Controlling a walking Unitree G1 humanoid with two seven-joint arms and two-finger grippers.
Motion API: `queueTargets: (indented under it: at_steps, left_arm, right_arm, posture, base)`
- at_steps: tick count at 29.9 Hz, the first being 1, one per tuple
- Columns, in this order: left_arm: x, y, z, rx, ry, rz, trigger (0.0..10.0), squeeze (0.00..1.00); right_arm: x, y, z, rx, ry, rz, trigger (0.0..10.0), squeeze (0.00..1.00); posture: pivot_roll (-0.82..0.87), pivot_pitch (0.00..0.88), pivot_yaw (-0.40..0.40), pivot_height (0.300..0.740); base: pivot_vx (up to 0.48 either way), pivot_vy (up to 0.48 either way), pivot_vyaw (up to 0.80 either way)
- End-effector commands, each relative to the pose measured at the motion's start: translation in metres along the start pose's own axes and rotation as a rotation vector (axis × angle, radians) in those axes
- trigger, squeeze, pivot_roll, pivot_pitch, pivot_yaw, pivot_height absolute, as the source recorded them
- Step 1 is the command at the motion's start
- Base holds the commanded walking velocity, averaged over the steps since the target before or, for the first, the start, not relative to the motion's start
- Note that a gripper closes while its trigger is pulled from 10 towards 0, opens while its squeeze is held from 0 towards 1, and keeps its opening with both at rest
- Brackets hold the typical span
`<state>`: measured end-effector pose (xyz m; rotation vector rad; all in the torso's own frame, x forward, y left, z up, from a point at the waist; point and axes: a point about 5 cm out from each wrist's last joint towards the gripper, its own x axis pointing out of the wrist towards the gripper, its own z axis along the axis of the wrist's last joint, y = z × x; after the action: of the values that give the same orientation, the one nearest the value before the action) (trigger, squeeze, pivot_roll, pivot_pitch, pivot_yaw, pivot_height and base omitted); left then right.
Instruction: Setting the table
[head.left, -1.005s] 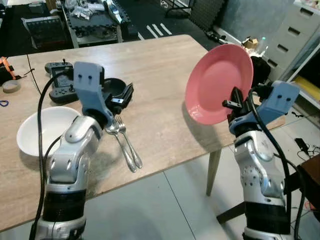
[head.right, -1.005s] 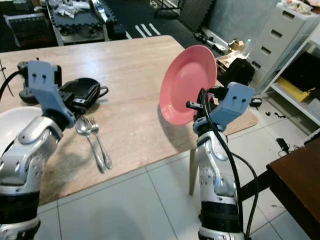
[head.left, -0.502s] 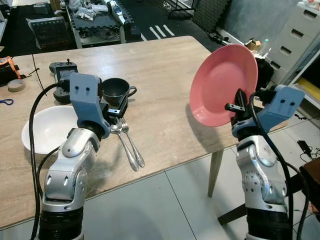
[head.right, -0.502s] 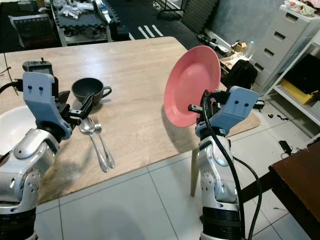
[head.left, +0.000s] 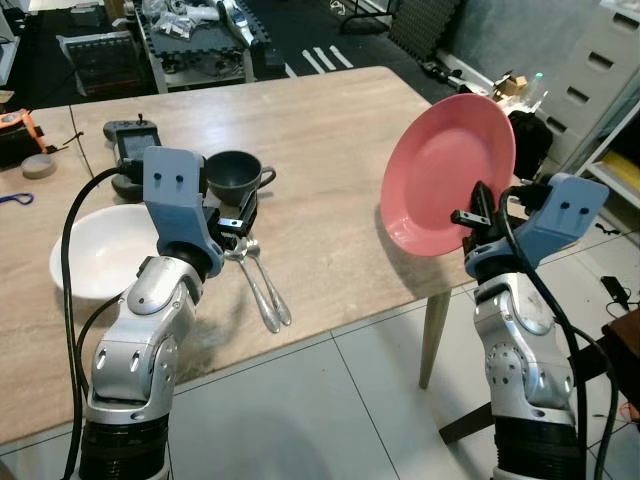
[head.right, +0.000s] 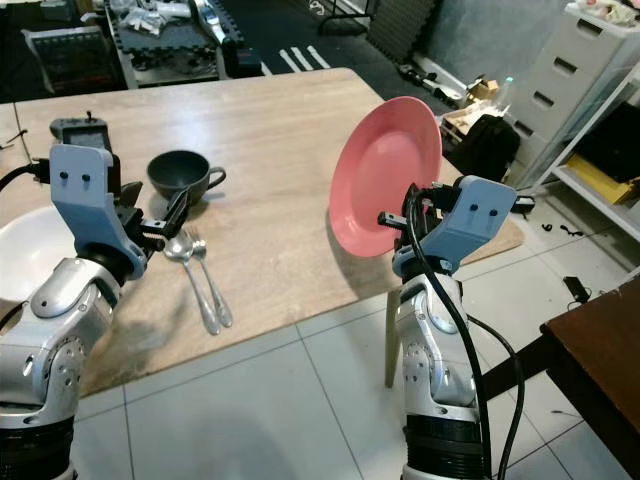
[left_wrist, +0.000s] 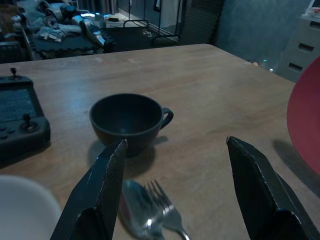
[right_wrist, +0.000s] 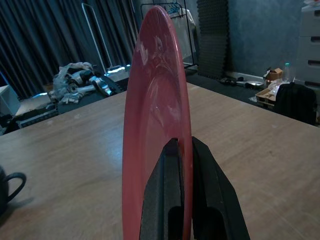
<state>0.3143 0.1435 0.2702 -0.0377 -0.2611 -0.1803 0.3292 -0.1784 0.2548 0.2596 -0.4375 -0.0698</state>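
My right gripper (right_wrist: 181, 146) is shut on the lower rim of a pink plate (head.left: 448, 170). It holds the plate upright on its edge above the right end of the wooden table (head.left: 330, 120). A dark cup (left_wrist: 127, 120) stands on the table, with a spoon and fork (head.left: 262, 292) lying side by side just in front of it. My left gripper (left_wrist: 175, 147) hovers open over the heads of the spoon and fork, a little short of the cup and holding nothing. To the left of that arm sits a white bowl (head.left: 92, 255).
A black handheld controller (head.left: 130, 152) lies behind the bowl, and a tape roll (head.left: 40, 165) sits at the far left. Grey drawers (head.right: 570, 70) and a black bag (head.right: 485, 145) stand to the right. A dark wooden piece (head.right: 600, 360) is near my right side. Tiled floor (head.left: 330, 400) lies before the table.
My left gripper has drawn back from the cup, which now shows in full beyond it. The plate stays held upright in the right gripper. The camera has shifted slightly.
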Motion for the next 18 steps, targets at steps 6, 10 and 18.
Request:
queueTargets:
  at_steps: [6, 10, 18]
  left_arm:
    - [-0.0024, -0.0026, -0.0067, -0.005, 0.028, -0.001, 10.0, 0.00]
    - [-0.0020, -0.0031, -0.0063, -0.008, 0.025, -0.003, 10.0, 0.00]
    - [-0.0015, -0.0040, -0.0059, -0.008, 0.025, -0.005, 10.0, 0.00]
  right_arm:
    - [-0.0027, -0.0110, -0.0032, -0.011, 0.004, -0.022, 10.0, 0.00]
    - [-0.0028, -0.0114, -0.0037, -0.011, 0.006, -0.024, 10.0, 0.00]
    - [-0.0039, -0.0117, -0.0057, -0.011, 0.012, -0.025, 10.0, 0.00]
  posture:
    - [0.05, 0.152, 0.039, 0.740]
    - [0.05, 0.152, 0.040, 0.740]
    - [0.05, 0.156, 0.042, 0.740]
  base:
    - [-0.279, 0.000, 0.00]
    - [-0.274, 0.000, 0.00]
    - [-0.259, 0.000, 0.00]
